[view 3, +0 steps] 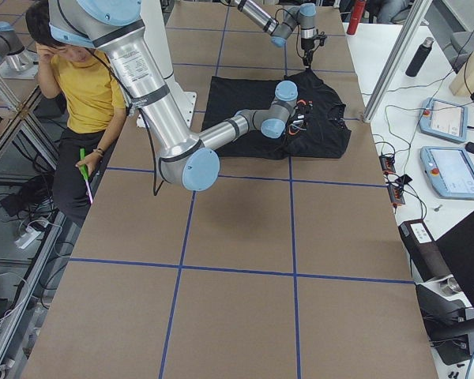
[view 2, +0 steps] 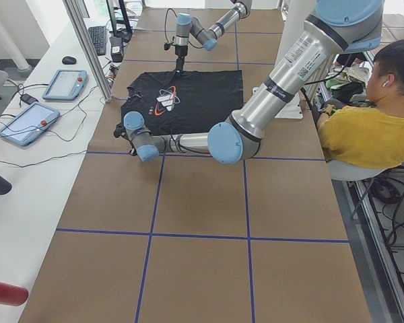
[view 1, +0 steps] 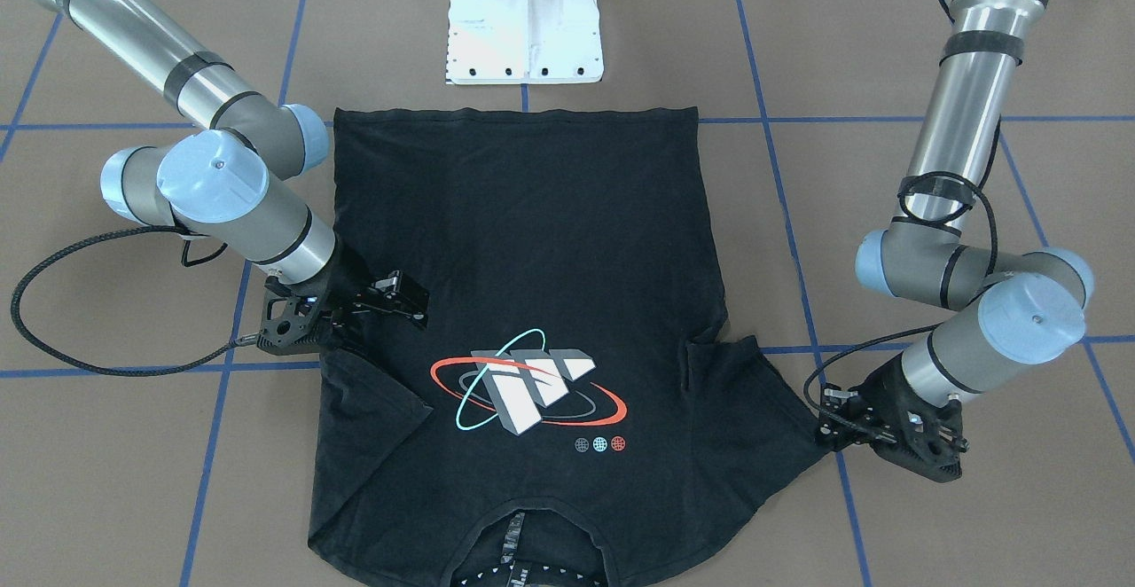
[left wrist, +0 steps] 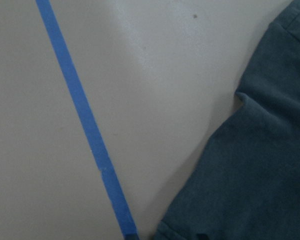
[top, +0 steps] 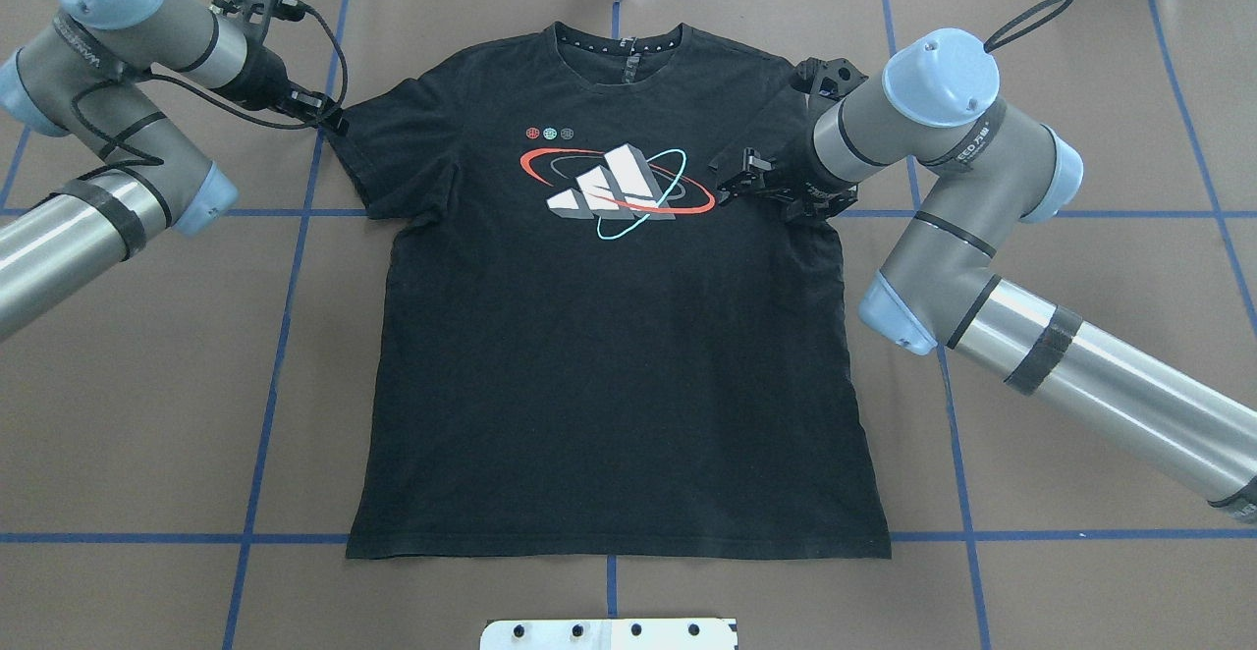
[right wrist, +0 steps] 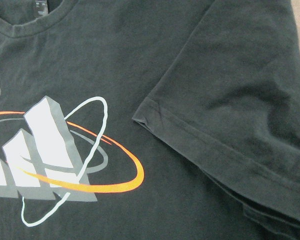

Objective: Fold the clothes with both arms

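The black T-shirt [top: 609,355] lies flat on the table, logo [top: 614,189] up and collar on the far side. Its sleeve on my right side is folded inward onto the chest [right wrist: 230,125], with its hem beside the logo. My right gripper [top: 743,179] hovers just above that folded sleeve; it looks open and holds nothing, and also shows in the front view [view 1: 406,301]. My left gripper [top: 332,120] is low at the tip of the other sleeve [view 1: 780,418], which lies spread out flat. It is closing on the sleeve. The left wrist view shows that sleeve's edge [left wrist: 260,165].
The table is brown with blue tape lines [top: 285,336]. The white base pedestal [view 1: 525,24] stands at the shirt's hem side. A seated person in yellow [view 2: 370,134] is beside the table. Tablets [view 2: 27,121] lie on the side bench.
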`<action>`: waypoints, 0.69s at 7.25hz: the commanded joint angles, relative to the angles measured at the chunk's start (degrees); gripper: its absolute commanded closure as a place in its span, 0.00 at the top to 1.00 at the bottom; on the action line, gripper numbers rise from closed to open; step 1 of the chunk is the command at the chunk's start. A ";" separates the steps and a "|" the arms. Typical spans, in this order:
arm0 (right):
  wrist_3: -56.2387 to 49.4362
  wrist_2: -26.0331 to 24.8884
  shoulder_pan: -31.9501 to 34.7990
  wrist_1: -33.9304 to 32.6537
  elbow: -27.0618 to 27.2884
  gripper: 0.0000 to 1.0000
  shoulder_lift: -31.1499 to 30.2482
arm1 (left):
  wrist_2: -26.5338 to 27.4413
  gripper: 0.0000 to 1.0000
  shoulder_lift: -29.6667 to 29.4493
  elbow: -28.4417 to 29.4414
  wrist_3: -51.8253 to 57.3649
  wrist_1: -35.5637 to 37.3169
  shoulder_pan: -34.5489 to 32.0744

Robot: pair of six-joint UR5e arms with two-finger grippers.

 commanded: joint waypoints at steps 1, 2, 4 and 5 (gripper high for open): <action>0.00 0.20 0.12 0.00 0.51 1.00 0.00 | -0.81 0.00 0.00 -2.60 -1.63 -0.05 -0.86; 0.00 1.07 0.47 0.18 0.77 1.00 0.00 | -5.95 0.00 2.35 -10.98 -6.35 1.00 -1.31; -1.13 4.04 3.52 0.53 3.40 1.00 -5.07 | -6.88 0.00 1.94 -16.33 -20.84 0.92 0.44; -1.40 5.37 4.85 0.44 3.41 1.00 -5.45 | -4.27 0.00 -1.46 -15.99 -25.16 1.18 2.62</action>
